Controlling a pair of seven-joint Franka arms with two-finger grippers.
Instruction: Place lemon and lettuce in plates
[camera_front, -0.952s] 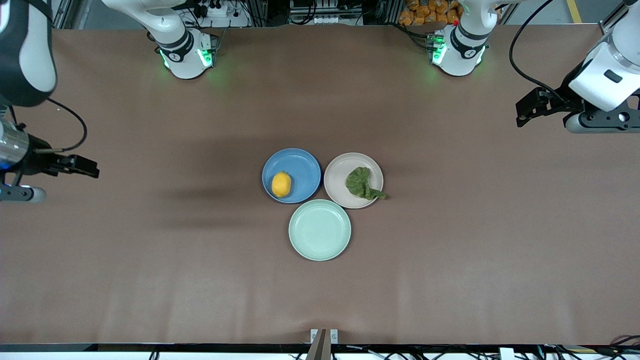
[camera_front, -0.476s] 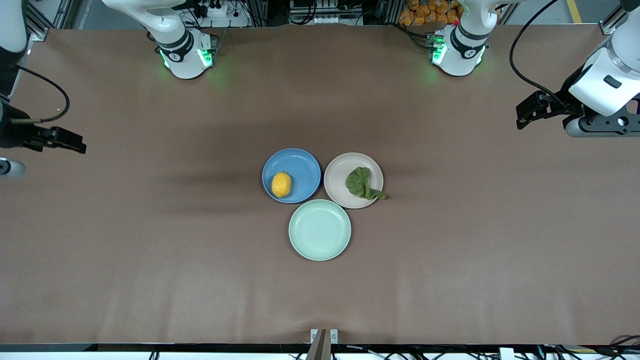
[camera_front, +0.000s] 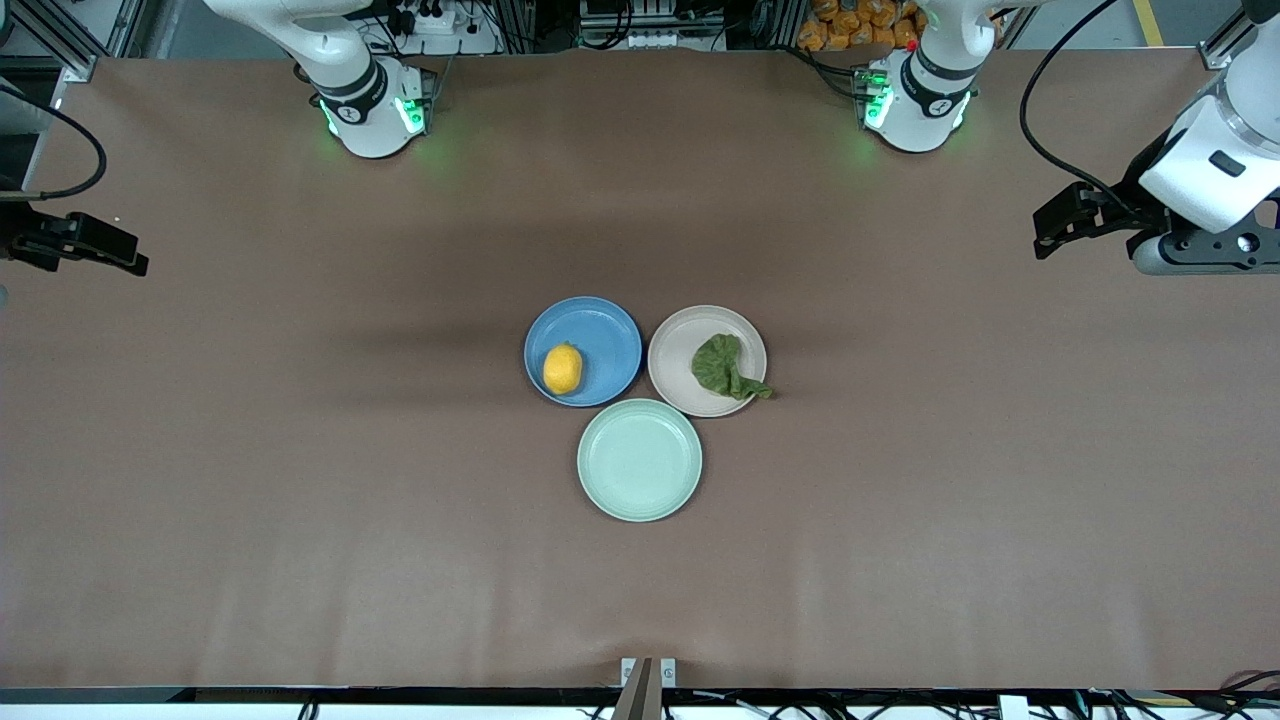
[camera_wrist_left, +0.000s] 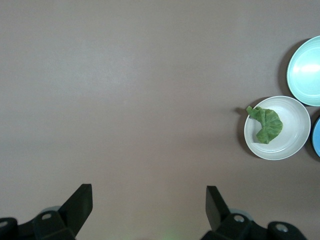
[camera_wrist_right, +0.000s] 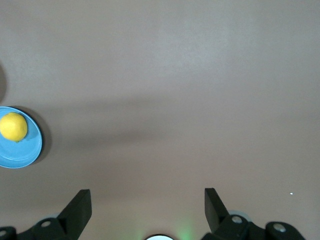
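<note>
The left pincer hung wide open over the bare brown desk at the left arm's end, nothing between its fingers, well apart from the plates. And the right pincer was the same story at the right arm's end: up over the desk's edge, fingers spread wide, holding nothing. Out from there to the middle of the desk, where three plates sat bunched together. The blue plate lay toward the right arm's end, and the lemon sat inside it, on the part of the plate nearer the front camera. Just beside it, toward the left arm's end, was the beige-pink plate with the lettuce resting in it, the leaf's pointed tail draped over the rim and sticking out onto the desk. Nearer the front camera than both, tucked close between them, was the mint-green plate with nothing on it. From the left wrist view the lettuce lay on its pale plate; from the right wrist view the lemon showed in the blue plate.
</note>
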